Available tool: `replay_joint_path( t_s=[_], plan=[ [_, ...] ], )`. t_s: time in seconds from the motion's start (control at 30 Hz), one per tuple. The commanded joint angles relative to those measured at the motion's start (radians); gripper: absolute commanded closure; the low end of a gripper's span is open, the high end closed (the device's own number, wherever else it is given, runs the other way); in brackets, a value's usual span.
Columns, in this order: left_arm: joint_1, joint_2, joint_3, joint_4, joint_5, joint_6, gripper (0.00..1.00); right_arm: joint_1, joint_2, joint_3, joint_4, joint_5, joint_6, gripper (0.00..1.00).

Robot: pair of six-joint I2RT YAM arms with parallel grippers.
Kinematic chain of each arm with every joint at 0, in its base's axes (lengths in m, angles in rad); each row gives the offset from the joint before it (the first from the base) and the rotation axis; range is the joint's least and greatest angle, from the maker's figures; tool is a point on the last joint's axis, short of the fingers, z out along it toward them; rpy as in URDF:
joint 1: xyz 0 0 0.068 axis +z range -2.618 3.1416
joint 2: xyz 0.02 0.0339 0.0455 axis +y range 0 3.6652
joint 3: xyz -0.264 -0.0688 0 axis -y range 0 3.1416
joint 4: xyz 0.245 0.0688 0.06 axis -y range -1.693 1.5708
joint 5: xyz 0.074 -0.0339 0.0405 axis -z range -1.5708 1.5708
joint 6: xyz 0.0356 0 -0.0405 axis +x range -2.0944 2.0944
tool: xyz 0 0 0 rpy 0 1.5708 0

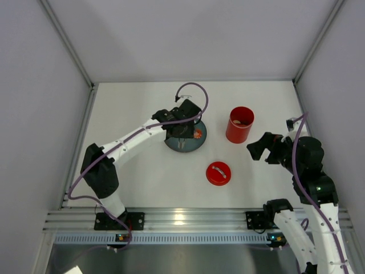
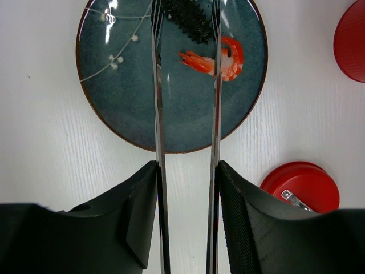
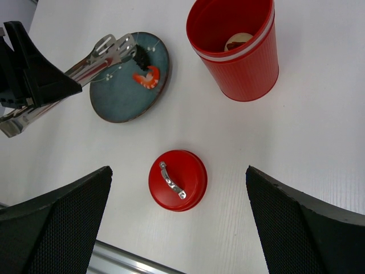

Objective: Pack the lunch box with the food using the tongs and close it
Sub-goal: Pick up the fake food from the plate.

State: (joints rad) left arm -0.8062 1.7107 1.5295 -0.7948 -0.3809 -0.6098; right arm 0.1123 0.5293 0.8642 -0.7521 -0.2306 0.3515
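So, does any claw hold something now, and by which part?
The left claw holds the tongs by their two arms, well behind the tips. The right claw is open and holds nothing.

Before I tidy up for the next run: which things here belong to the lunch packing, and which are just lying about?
Belongs to the job: tongs, lunch box, its lid, shrimp, dark piece, beige disc already inside the box.
Just there: blue plate under the food, metal rail.

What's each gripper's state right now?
Left gripper: closed on the long slim silver metal tongs.
Right gripper: open, holding nothing.
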Motion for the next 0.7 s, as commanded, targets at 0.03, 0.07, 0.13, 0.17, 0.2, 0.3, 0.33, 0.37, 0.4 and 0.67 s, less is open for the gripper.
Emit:
replay_joint_path(
  t_s=[0.03,0.07,0.13,0.17,0.2,0.3,0.33,0.37,0.4,0.67],
  plan=[
    [0.012,0.016,0.004,0.062,0.034,-0.021,0.50,-0.010,-0.009,0.006,0.025,-0.007,-0.005,0.01],
    [0.013,0.021,0.006,0.063,0.037,-0.021,0.50,-0.010,-0.011,0.006,0.026,-0.007,-0.005,0.01],
    [0.015,0.035,0.009,0.065,0.042,-0.025,0.50,-0.010,-0.008,0.007,0.025,-0.007,-0.005,0.01],
    [0.015,0.039,0.012,0.063,0.042,-0.027,0.50,-0.010,-0.008,0.009,0.025,-0.009,-0.008,0.01],
    [0.015,0.047,0.015,0.062,0.043,-0.030,0.50,-0.010,-0.008,0.009,0.025,-0.009,-0.009,0.01],
    [0.015,0.058,0.018,0.054,0.050,-0.036,0.50,-0.010,-0.008,0.006,0.027,-0.006,-0.009,0.00],
    [0.015,0.059,0.018,0.052,0.050,-0.039,0.50,-0.010,-0.005,0.006,0.028,-0.004,-0.009,0.00],
    [0.015,0.061,0.018,0.052,0.050,-0.042,0.50,-0.010,-0.005,0.007,0.030,-0.007,-0.009,0.01],
    [0.015,0.063,0.014,0.051,0.051,-0.042,0.50,-0.008,-0.003,0.007,0.028,-0.007,-0.009,0.01],
    [0.018,0.096,0.020,0.051,0.053,-0.041,0.48,-0.008,0.001,0.009,0.033,-0.010,-0.011,0.01]
  ],
)
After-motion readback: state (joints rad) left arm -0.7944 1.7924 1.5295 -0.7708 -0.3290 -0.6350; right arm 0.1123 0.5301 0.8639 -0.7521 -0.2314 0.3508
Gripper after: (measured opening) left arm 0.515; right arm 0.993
